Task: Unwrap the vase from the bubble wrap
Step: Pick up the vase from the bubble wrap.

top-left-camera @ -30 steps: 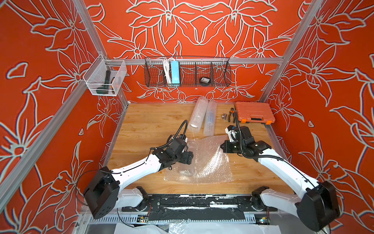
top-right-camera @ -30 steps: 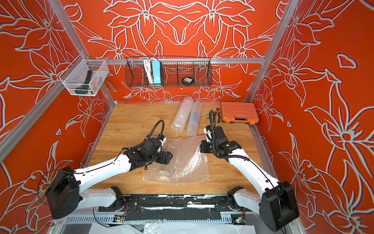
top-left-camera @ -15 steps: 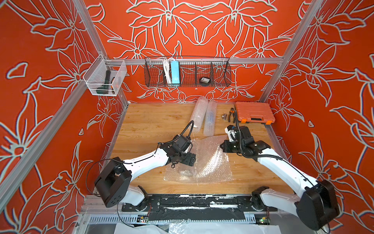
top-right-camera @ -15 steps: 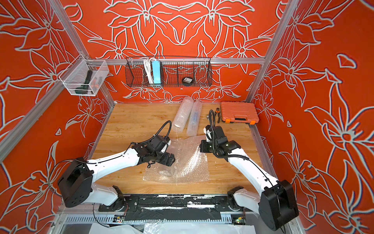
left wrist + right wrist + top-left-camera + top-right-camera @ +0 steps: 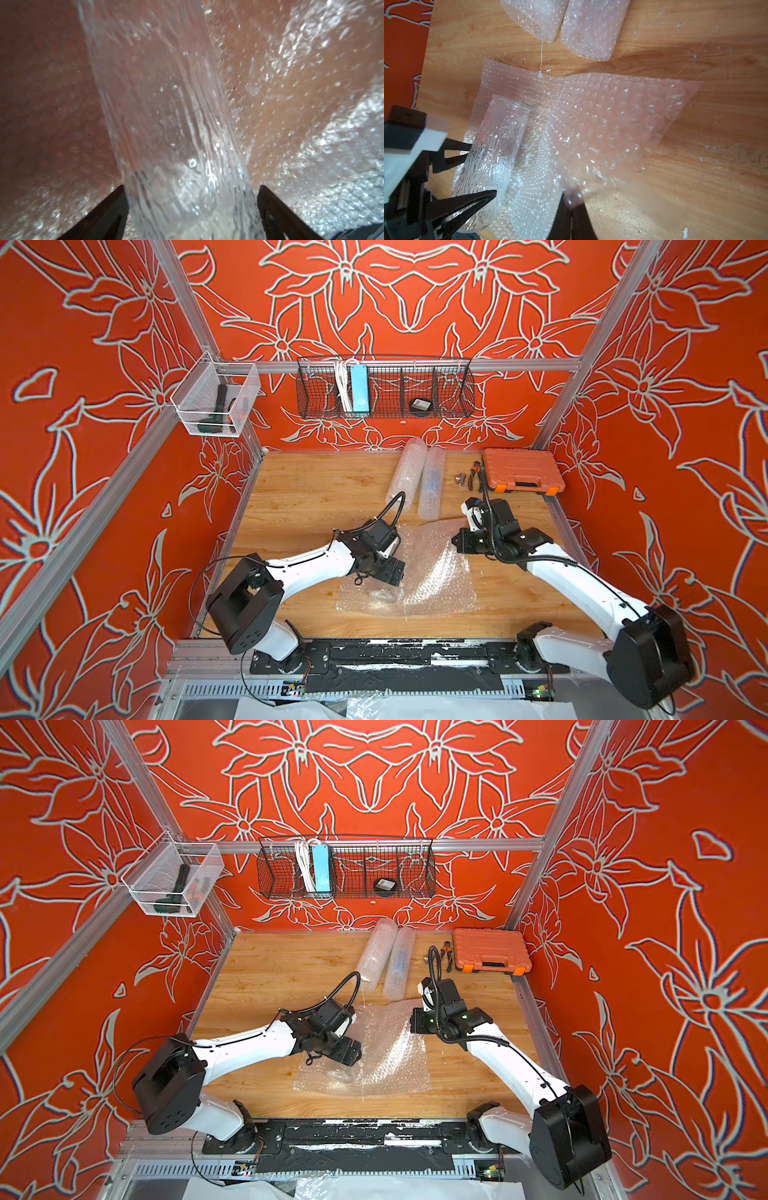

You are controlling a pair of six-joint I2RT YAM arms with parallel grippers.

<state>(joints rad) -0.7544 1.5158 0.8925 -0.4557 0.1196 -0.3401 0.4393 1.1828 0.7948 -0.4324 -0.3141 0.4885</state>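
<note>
Left claw wide astride vase

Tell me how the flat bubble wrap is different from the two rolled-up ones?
The flat sheet lies spread open with the vase on it; the two rolls are wound into tubes. The right gripper pinches the sheet; no gripper touches the rolls. Both are clear and bubbly.
</note>
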